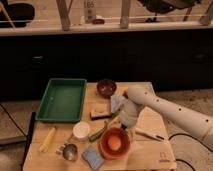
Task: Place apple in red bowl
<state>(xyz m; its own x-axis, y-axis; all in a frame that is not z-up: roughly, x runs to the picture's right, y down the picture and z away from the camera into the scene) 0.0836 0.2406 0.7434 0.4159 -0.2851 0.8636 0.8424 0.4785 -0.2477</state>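
The apple [114,143], small and yellow-orange, lies inside the red bowl [103,145], a wide orange-red bowl near the table's front middle. My gripper [124,125] hangs at the end of the white arm that reaches in from the right. It is just above the bowl's far rim, close over the apple. The wrist hides the gripper's tip.
A green tray [62,100] sits at the back left and a dark maroon bowl [106,87] at the back middle. A white cup [80,130], a corn cob [47,139], a metal cup [70,152] and a blue sponge [93,156] lie left of the red bowl. A thin utensil [148,134] lies to its right.
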